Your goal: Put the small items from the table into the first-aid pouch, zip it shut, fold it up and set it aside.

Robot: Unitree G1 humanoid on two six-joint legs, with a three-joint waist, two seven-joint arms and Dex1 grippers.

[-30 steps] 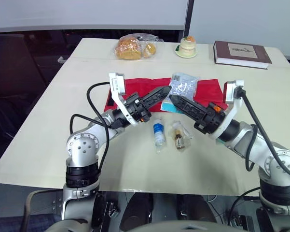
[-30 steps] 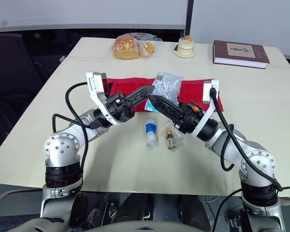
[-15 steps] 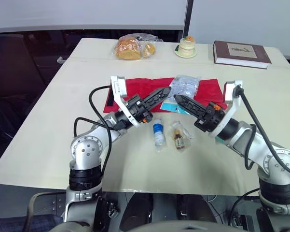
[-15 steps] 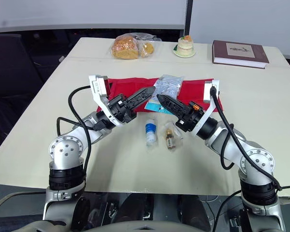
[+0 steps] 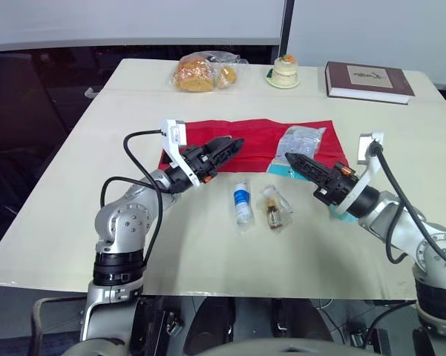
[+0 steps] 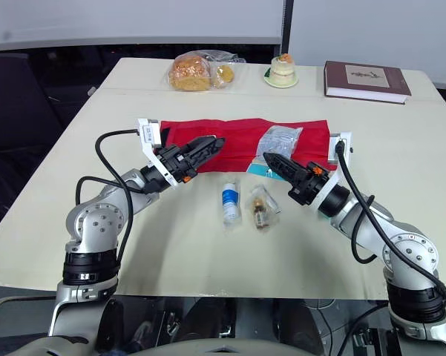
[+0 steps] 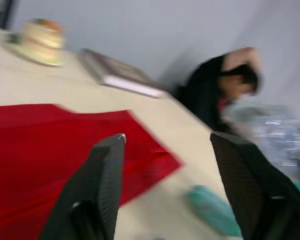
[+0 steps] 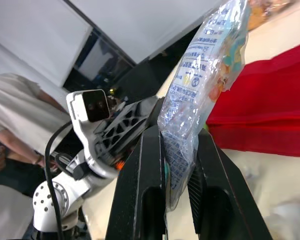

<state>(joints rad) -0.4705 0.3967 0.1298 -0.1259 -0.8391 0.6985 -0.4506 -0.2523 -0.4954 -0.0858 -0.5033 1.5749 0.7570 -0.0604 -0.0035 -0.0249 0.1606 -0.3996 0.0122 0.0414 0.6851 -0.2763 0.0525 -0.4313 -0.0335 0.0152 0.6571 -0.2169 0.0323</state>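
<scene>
- Right wrist view: right gripper (image 8: 179, 135) pinches packet (image 8: 204, 75), held near pouch (image 5: 260, 133), probably for loading.
- Left gripper (image 7: 167, 137), fingers (image 7: 100, 185) spread, hovers over pouch, likely to open it.

The left arm (image 5: 131, 215) bends at the elbow on the near left, its forearm reaching far and rightward toward the middle. The left gripper (image 5: 232, 144) points right with its two black fingers (image 7: 102, 180) spread apart, nothing between them. The right arm (image 5: 401, 226) comes in from the near right, its forearm angled leftward and far. The right gripper (image 5: 290, 158) has its fingers pinched on a clear packet (image 5: 303, 139). The two grippers' tips face each other, apart.
</scene>
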